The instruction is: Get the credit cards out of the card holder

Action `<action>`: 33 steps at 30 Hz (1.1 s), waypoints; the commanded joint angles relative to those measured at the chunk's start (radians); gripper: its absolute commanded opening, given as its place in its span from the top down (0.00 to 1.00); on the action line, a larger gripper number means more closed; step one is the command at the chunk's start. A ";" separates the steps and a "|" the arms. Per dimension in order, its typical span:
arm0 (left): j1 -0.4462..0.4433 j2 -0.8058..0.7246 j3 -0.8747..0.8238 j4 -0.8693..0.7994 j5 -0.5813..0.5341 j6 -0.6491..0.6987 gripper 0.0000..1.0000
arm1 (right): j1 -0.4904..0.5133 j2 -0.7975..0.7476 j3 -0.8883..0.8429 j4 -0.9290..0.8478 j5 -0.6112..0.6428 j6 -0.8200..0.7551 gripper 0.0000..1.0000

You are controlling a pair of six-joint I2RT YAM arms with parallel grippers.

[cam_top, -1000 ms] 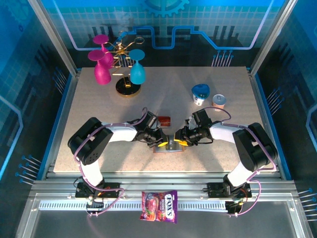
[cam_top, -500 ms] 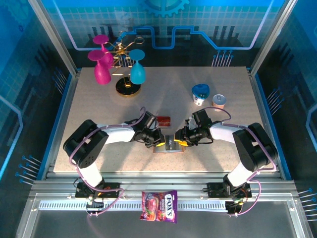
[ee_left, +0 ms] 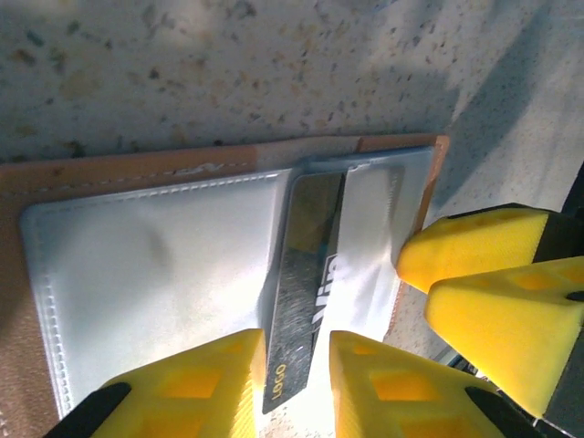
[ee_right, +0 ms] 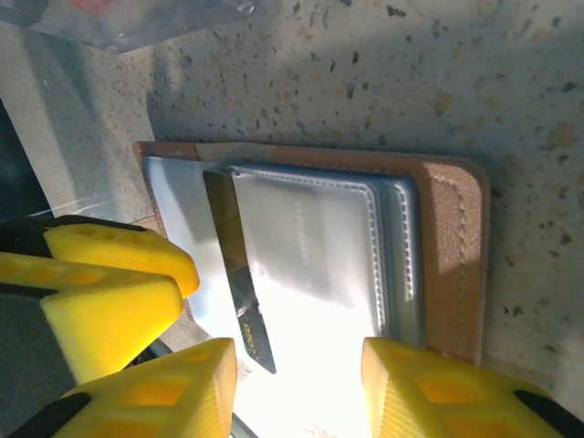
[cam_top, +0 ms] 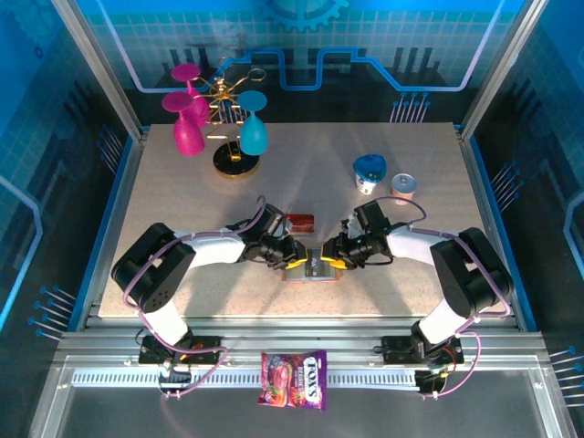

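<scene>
Speckled table (cam_top: 365,201) in blue-walled cell, card holder (cam_top: 313,268) open near front edge, left pincer (ee_left: 299,365) narrowly parted astride a dark credit card (ee_left: 297,292), right pincer (ee_right: 297,374) half open over holder.

Brown card holder (ee_right: 319,265) lies flat, dark card (ee_left: 297,292) half out.

it looked like a robotics lab cell: a speckled tabletop (cam_top: 310,187) was fenced by an aluminium frame (cam_top: 99,68) and blue circuit-print panels (cam_top: 383,32), with two arms (cam_top: 214,245) bolted to a slotted rail (cam_top: 109,376) at its near edge.
</scene>
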 commanded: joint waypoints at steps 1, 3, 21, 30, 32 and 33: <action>0.011 0.020 -0.018 0.043 0.036 -0.002 0.74 | 0.015 -0.055 0.008 -0.021 0.002 0.010 0.60; 0.012 0.029 -0.017 0.046 0.045 -0.005 0.74 | 0.019 -0.058 0.017 -0.014 -0.013 0.012 0.66; 0.018 0.086 -0.039 0.099 0.078 -0.031 0.70 | 0.051 0.090 0.024 0.000 -0.005 -0.004 0.72; 0.020 0.101 -0.064 0.198 0.119 -0.063 0.74 | 0.051 0.099 0.017 -0.001 -0.001 -0.005 0.72; 0.022 0.097 -0.070 0.200 0.116 -0.062 0.76 | 0.051 0.097 0.015 -0.003 0.000 -0.005 0.72; 0.021 0.096 -0.073 0.201 0.114 -0.062 0.77 | 0.052 0.096 0.015 -0.005 0.002 -0.008 0.72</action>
